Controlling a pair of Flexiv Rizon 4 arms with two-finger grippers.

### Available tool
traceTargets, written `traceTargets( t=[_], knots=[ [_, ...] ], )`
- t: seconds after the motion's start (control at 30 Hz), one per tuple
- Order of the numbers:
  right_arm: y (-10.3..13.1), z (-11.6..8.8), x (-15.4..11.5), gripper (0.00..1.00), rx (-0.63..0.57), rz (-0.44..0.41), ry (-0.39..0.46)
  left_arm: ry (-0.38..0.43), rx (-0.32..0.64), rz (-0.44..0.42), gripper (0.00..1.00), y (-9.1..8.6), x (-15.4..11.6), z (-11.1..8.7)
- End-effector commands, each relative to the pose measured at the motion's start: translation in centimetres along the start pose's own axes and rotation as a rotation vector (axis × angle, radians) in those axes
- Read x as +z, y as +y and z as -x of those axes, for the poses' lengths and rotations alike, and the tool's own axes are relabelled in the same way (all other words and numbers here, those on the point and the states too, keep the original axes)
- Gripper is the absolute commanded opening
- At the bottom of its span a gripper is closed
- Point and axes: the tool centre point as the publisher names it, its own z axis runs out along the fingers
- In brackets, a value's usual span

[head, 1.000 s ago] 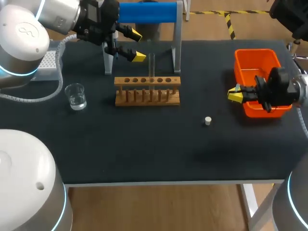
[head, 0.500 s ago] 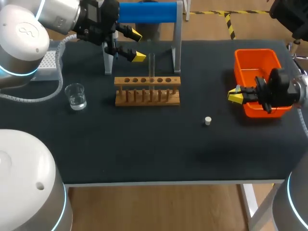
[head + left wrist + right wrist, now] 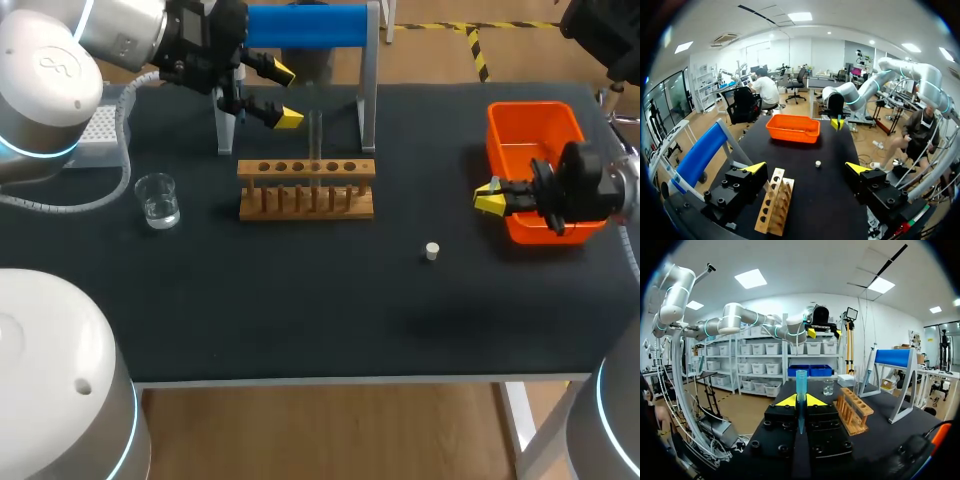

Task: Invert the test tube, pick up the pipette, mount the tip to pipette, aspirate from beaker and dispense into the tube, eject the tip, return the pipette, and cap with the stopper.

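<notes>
My right gripper [image 3: 489, 197] hovers beside the orange bin and is shut on a blue pipette tip [image 3: 801, 386], which sticks out between its fingers [image 3: 812, 400]. My left gripper [image 3: 284, 95] is open by the blue-topped pipette stand [image 3: 300, 25], next to the pipette [image 3: 227, 112] hanging there. A clear test tube [image 3: 315, 140] stands upright in the wooden rack [image 3: 306, 187]. To the rack's left sits the glass beaker [image 3: 157, 200]. A small white stopper [image 3: 432, 251] lies on the mat. In the left wrist view the rack [image 3: 774, 202] lies under the open gripper [image 3: 807, 168].
An orange bin [image 3: 535, 128] stands at the right of the table. A white tip box [image 3: 100, 130] sits at the far left edge. The dark mat in front of the rack holds only the stopper [image 3: 817, 163].
</notes>
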Motion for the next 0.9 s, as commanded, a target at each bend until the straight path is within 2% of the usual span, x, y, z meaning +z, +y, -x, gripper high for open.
traceTargets(
  t=[0.03, 0.27, 0.47, 0.7, 0.9],
  knots=[
    [0.0, -0.2, 0.1, 0.00, -0.001, -0.003, -0.006, -0.050, -0.027, -0.029, 1.00, 1.2, -1.1, 1.1],
    [0.0, -0.2, 0.1, 0.00, -0.001, -0.003, -0.006, -0.176, -0.065, -0.078, 1.00, 3.2, -3.5, 4.0],
    [0.0, -0.2, 0.1, 0.00, -0.001, -0.003, -0.006, -0.294, -0.101, -0.111, 1.00, 4.2, -4.7, 6.4],
    [0.0, -0.2, 0.1, 0.00, -0.001, -0.003, -0.006, -0.438, -0.193, -0.139, 1.00, 5.7, -4.4, 9.3],
    [0.0, -0.2, 0.1, 0.00, -0.001, -0.003, -0.006, -0.604, -0.292, -0.154, 1.00, 6.5, -4.2, 11.4]
  ],
)
